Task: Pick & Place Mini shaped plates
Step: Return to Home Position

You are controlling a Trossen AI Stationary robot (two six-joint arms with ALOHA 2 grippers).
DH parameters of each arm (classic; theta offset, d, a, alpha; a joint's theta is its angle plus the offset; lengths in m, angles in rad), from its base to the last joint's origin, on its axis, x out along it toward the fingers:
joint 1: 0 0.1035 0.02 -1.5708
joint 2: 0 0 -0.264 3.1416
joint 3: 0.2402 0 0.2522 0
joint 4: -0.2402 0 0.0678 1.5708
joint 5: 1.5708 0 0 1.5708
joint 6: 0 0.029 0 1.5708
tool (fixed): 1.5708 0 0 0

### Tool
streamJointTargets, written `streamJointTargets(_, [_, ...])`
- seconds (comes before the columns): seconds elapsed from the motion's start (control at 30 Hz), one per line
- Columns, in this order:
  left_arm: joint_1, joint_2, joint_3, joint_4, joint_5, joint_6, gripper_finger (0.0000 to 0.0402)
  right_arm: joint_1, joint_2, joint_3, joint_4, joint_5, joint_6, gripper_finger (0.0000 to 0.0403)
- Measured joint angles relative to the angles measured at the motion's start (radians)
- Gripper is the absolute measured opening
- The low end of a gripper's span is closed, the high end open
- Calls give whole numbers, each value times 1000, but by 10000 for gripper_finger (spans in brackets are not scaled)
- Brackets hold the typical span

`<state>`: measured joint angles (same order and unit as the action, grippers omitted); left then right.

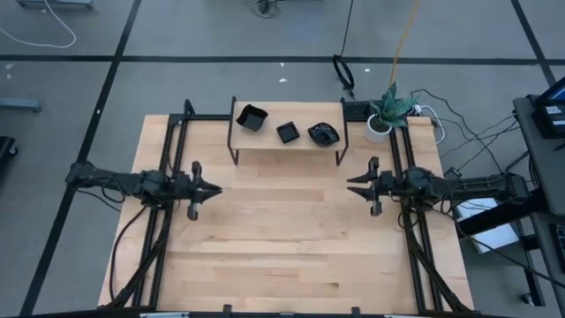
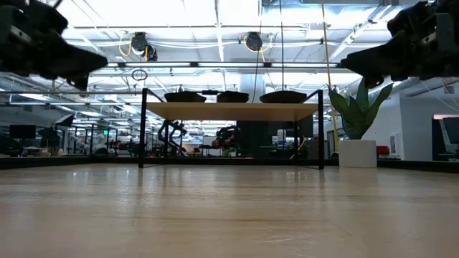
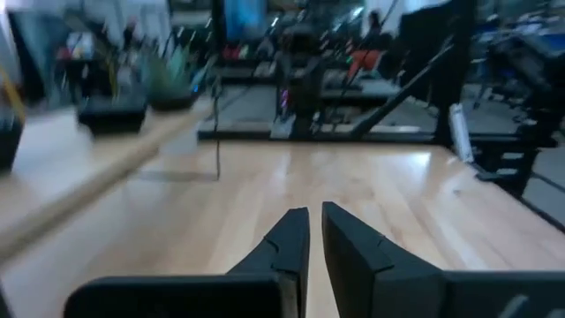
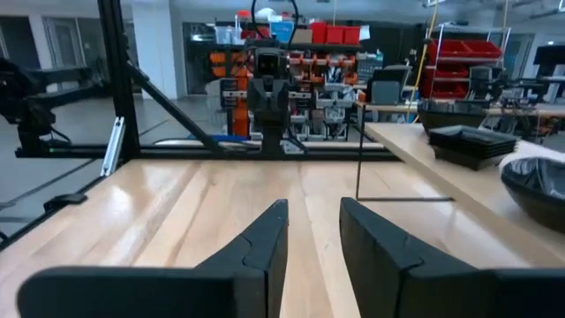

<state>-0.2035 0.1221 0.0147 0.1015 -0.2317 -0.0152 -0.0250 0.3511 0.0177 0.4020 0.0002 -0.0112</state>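
Three stacks of glossy black mini plates are sitting in a row on one light wooden shelf with thin black metal legs, which is standing at the far edge of the pale wooden tabletop. Toward the left arm's side is lying the stack of larger square plates. In the middle is sitting the stack of smaller square plates. Toward the right arm's side is resting the stack of roundish wavy-rimmed plates. The stacks are standing apart from one another, none touching. How many plates are making up each stack cannot be told from any view. In the low view the same three are showing as dark shapes above the shelf board, at and.

Two dark arms are reaching in from opposite sides, one each, well apart from each other and from the shelf. The left gripper is hovering above the tabletop on the left side, pointing inward. Its two fingers are showing almost pressed together with only a thin slit between them, and are pinching nothing. The right gripper is hovering at the mirrored spot on the right side. Its two fingers are standing a little spread, with bare wood showing through the gap, and are pinching nothing either.

One green leafy plant in a white pot is standing just beside the shelf's right end.
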Motion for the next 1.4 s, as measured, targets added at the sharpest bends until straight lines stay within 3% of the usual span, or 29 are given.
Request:
streamJointTargets(0.13, [0, -88, 2, -49, 40, 47, 38, 0, 0, -1, 4, 0, -2, 93])
streamJointTargets(0.3, [1, -102, 4, -73, 102, 24, 47, 0, 0, -2, -1, -1, -2, 93])
streamJointTargets(0.63, [2, -101, 3, -72, 86, 31, 57, 0, 0, -3, -34, -2, 102, 93])
streamJointTargets(1.07, [2, -101, 0, -46, 82, 30, 40, 0, 0, -3, -34, -2, 104, 93])
streamJointTargets(1.4, [2, -101, 0, -42, 82, 30, 53, 0, 0, -3, -34, -2, 104, 93])
